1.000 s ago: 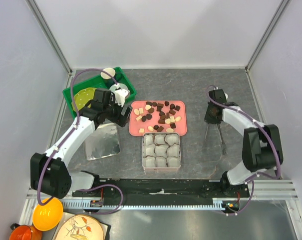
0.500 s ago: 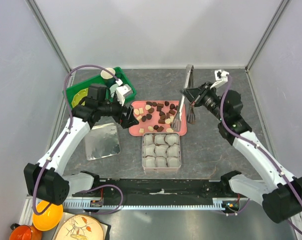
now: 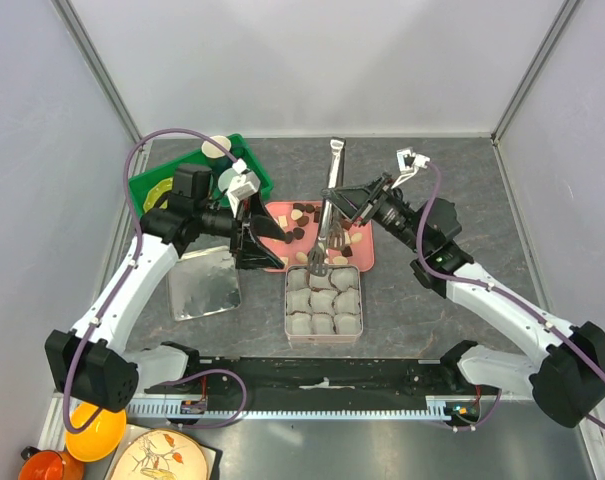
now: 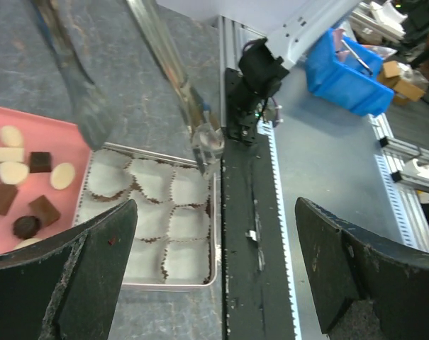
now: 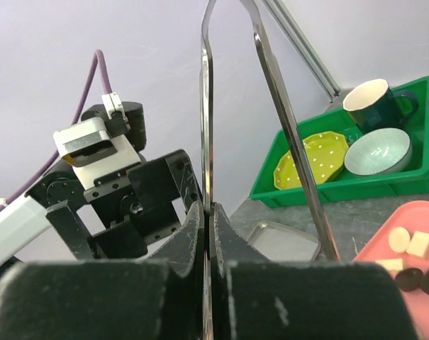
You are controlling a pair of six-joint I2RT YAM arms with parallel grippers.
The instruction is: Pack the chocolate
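Chocolate (image 3: 298,232) on pink tray (image 3: 366,256), grey table (image 3: 502,190) (white walls (image 3: 312,60)).

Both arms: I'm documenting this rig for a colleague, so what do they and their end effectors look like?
The left arm and right arm have white tubular links with black joints and black bases. A purple cable runs along each, and a small white connector block sits at each wrist. The left end effector and right end effector are black, each with two broad matte fingers.

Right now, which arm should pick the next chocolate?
Neither yet. The right fingers are shut on the tongs, tips high in the air; the left fingers are open and empty.
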